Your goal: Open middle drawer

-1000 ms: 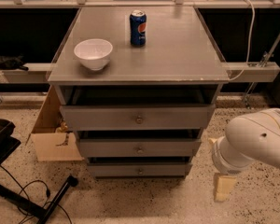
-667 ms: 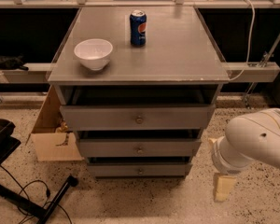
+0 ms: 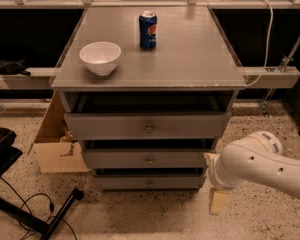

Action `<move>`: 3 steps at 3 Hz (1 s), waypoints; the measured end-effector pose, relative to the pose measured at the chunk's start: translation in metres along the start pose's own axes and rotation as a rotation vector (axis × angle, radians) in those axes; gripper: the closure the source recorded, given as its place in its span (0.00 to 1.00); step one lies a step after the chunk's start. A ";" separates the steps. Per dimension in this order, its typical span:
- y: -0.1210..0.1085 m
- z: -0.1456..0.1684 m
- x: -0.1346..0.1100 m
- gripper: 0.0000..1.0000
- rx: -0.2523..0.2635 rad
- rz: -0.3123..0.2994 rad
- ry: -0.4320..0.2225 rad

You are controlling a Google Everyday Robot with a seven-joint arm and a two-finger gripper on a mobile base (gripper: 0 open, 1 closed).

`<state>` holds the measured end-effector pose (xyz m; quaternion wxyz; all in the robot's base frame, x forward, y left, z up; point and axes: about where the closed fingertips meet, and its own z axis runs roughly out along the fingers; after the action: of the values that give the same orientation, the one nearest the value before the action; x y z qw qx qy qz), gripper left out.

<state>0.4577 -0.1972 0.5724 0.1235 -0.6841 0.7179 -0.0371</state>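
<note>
Table: a grey table (image 3: 190, 59) with three drawers stacked under its top is standing on a speckled floor (image 3: 140, 214).
Middle drawer: the middle drawer (image 3: 120, 159) is sitting between the other two, its grey front facing the camera and its small round knob (image 3: 149, 160) showing at centre.
Middle drawer, state: a dark gap is showing above its front, which is lying further back than the front above it; its inside is not showing.
Top drawer: the top drawer (image 3: 110, 126) is standing pulled out, with a dark opening behind its front.
Bottom drawer: the bottom drawer (image 3: 120, 183) is sitting lowest and furthest back.
Pincer: the pincer (image 3: 218, 203) is hanging low by the table's right front corner, pointing down at the floor, about level with the bottom drawer and well apart from the middle drawer's knob.
Pincer, state: it is spread fully open, and it is pinching nothing that shows.
Arm: the white arm (image 3: 262, 164) is reaching in from the right edge, its wrist lying beside the right end of the middle drawer; whether it is touching cannot be told.
On the table: a white bowl (image 3: 100, 57) is resting near the left front, and a blue can (image 3: 148, 30) is standing upright further back, near the middle.
Left side: an open cardboard box (image 3: 57, 151) is leaning against the table's left side.
</note>
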 end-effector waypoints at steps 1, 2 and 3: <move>-0.013 0.042 -0.011 0.00 -0.005 -0.013 -0.002; -0.028 0.075 -0.021 0.00 -0.015 -0.024 0.004; -0.045 0.104 -0.030 0.00 -0.019 -0.026 0.020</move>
<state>0.5257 -0.1579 0.4857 0.1094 -0.6941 0.7105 -0.0386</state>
